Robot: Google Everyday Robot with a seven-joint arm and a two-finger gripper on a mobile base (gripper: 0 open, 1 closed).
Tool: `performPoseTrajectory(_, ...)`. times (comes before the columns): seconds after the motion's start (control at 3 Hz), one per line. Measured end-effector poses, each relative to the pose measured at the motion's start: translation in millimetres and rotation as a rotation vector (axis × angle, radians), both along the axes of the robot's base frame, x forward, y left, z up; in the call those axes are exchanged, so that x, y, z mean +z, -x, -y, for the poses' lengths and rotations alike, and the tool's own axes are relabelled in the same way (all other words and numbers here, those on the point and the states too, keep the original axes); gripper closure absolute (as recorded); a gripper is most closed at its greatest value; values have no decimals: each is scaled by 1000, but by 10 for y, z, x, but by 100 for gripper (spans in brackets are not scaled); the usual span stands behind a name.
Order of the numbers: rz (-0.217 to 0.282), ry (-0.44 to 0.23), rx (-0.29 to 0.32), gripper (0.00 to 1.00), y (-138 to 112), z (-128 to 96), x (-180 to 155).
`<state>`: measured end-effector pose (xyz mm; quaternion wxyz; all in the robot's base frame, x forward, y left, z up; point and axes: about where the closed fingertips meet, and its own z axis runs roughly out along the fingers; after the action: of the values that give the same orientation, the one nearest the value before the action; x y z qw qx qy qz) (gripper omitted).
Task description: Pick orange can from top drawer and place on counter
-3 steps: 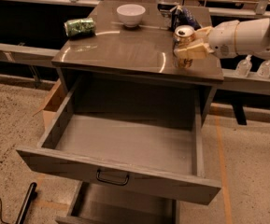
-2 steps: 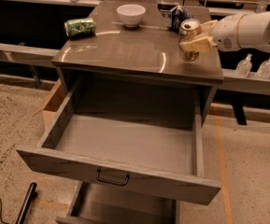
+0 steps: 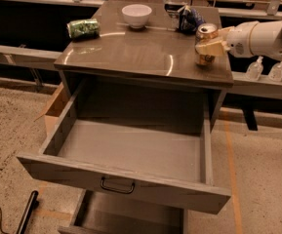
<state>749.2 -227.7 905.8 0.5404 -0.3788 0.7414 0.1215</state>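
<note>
green can [image 3: 83,28]: lay on its side at the back-left corner of the counter, well apart from the action, so nothing to bump over there.
top drawer [image 3: 130,152]: was pulled right out and looked bare inside, so I'd say the picking half was done. Its front panel stuck well out past the cabinet, but low down.
lower drawer [image 3: 126,218]: poked out a bit underneath, not in play.
white bowl [image 3: 136,15]: sat near the back edge, middle-ish, well clear of the can.
counter [image 3: 130,52]: had a big open glossy patch through the middle and front, loads of room to set stuff down.
dark blue packet [image 3: 189,17]: sat back right, just behind the orange can, the closest thing to knock.
orange can [image 3: 206,33]: stood upright over the counter's right side, near the right edge. I couldn't tell if its base was down or a hair above.
gripper [image 3: 207,47]: was at the can, arm stretching off to the right, jaws opening round the can's middle with one pale finger [image 3: 212,48] across the side facing me. A sideways grip made sense for keeping it upright.
way out: my guess was that letting go and backing off to the right looked clearest, since it was open air past that edge, with some clear bottles [image 3: 254,68] sitting lower down beyond it.
</note>
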Motion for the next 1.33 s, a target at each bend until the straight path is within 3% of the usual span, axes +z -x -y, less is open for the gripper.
performPoseTrajectory(0.67,-24,-58,-92,34,-137,30,-239)
performPoseTrajectory(1.0,-24,-58,-92,12,-137,30,-236)
performPoseTrajectory(1.33,-33,-40,-127,0,-24,93,-282)
